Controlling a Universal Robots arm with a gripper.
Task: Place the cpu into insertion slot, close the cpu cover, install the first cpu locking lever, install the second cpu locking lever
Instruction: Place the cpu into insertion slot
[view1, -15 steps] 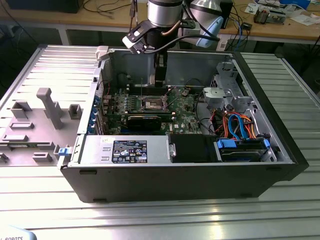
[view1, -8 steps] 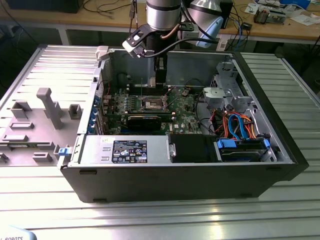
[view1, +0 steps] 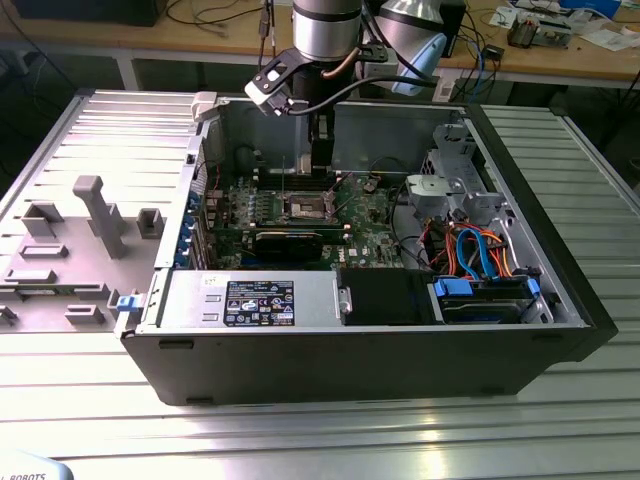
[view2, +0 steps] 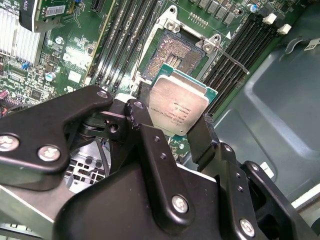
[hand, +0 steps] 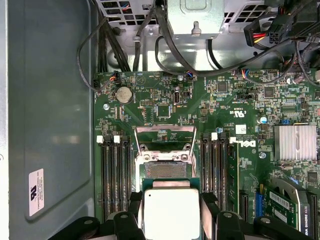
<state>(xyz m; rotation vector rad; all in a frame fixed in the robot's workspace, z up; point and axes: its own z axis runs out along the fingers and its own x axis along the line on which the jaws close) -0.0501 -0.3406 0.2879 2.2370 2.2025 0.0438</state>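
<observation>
My gripper (view2: 172, 122) is shut on the cpu (view2: 178, 106), a flat square chip with a dull silver top and a green rim. One black finger (view2: 136, 114) presses each of two opposite edges. The cpu (hand: 171, 212) hangs just above the insertion slot (hand: 164, 171), a square socket with a dark pin field and a silver rim on the green board. The cpu cover (hand: 165, 134) stands swung open at the slot's far edge. A thin metal locking lever (view2: 235, 58) sticks out beside the slot (view2: 176, 50). In the exterior view the gripper (view1: 320, 165) reaches down into the case over the slot (view1: 305, 207).
Black memory slots (hand: 114, 175) flank the socket on both sides. A finned heatsink (hand: 295, 142), black cables (hand: 120, 45) and the grey case wall (hand: 50, 125) lie around it. The open case (view1: 350, 340) sits on a ribbed metal table (view1: 300, 430); a grey fixture (view1: 95, 215) stands at the exterior view's left.
</observation>
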